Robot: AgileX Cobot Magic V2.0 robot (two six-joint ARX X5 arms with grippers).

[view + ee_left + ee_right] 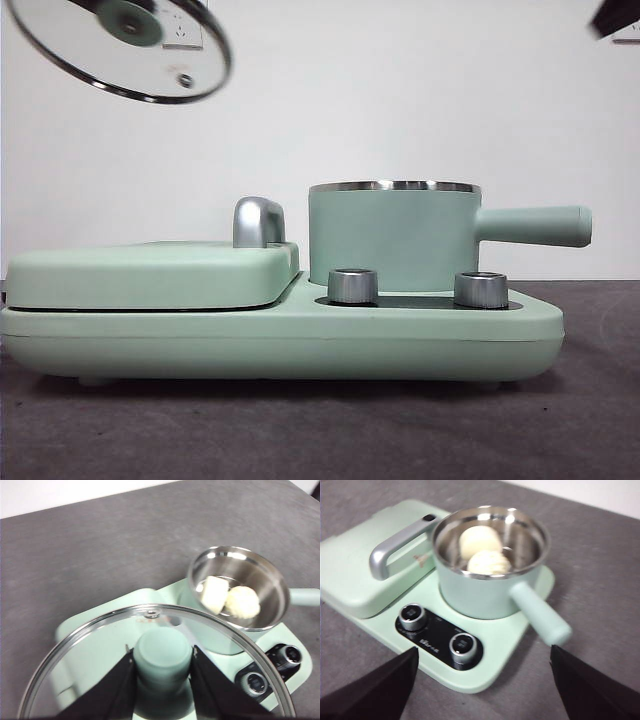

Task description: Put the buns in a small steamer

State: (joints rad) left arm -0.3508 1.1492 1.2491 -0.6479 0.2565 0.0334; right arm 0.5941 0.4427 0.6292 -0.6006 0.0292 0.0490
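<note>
- We've got one dark grey tabletop (pixel 600 570) with a single mint-green cooker base (pixel 300 340) on it, flat hinged griddle (pixel 150 275) with a chrome handle (pixel 395 547) on one side.
- One small steamer (pixel 392 235) sits on that base: mint-green cylinder, steel rim, straight side handle, shiny steel inside, open top.
- One glass lid (pixel 90 645) is up in the air, tilted; the left pincer (pixel 162 675) is pinching its green knob.
- Right pincer (pixel 482 680) hangs spread wide above the cooker, holding nothing.
- Two buns inside the steamer, touching: a smooth block (pixel 215 592) and a ridged bun (pixel 243 601).
- Two steel dials (pixel 413 616) on the black panel.
</note>
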